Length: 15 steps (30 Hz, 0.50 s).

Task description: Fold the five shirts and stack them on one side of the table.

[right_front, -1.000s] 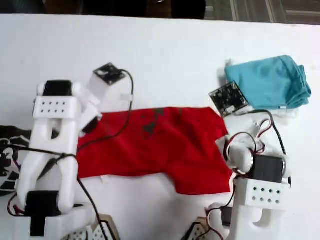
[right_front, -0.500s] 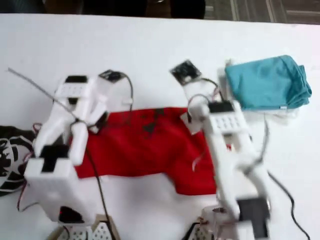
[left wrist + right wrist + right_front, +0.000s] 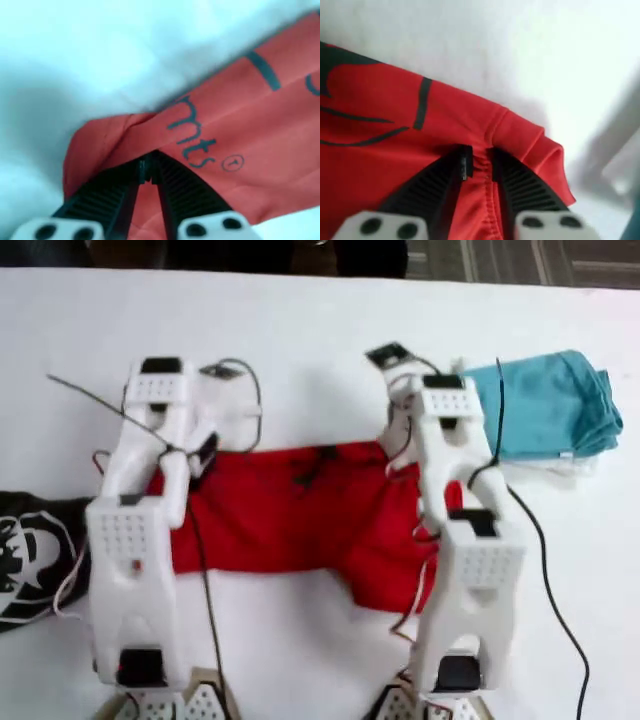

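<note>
A red shirt [image 3: 300,520] with dark print lies across the middle of the white table [image 3: 300,350]. My left gripper [image 3: 149,167] is shut on the red shirt [image 3: 240,125] near its far left corner. My right gripper [image 3: 477,162] is shut on a pinch of the red shirt [image 3: 395,130] near its far right corner. In the high view both arms stretch out over the shirt, the left one [image 3: 150,470] and the right one [image 3: 450,480]. A folded teal shirt [image 3: 545,405] rests at the far right. A black shirt [image 3: 30,555] with white print lies at the left edge.
Cables trail from both arms over the table. Bare white table lies beyond the red shirt toward the far edge, and also in front between the two arm bases [image 3: 300,680].
Both arms have swung forward over the red shirt and closed on its far corners. The shirt's far edge has bunched a little.
</note>
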### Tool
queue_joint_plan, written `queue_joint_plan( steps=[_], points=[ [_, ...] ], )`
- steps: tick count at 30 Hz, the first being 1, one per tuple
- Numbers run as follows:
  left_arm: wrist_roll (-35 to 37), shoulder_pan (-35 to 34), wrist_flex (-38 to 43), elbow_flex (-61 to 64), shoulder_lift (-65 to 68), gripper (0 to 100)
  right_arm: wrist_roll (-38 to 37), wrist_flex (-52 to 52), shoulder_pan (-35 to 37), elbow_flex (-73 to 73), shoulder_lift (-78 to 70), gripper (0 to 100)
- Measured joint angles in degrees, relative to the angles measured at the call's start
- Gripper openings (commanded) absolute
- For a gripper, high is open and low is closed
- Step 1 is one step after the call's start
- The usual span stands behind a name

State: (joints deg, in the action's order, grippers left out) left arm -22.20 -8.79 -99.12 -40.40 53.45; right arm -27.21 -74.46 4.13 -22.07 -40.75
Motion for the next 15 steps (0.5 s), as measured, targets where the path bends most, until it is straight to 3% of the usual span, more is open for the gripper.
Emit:
queue_joint_plan(
  steps=[7, 15],
  points=[
    [1.93, -0.09, -2.46, -28.75, 14.59, 3, 0.18, -5.63, 1.49, -29.19, -16.7, 9.4],
    [3.69, -1.85, -2.46, -35.34, 16.44, 3, 0.09, -13.89, 2.99, -55.47, -27.34, 9.8]
  ],
)
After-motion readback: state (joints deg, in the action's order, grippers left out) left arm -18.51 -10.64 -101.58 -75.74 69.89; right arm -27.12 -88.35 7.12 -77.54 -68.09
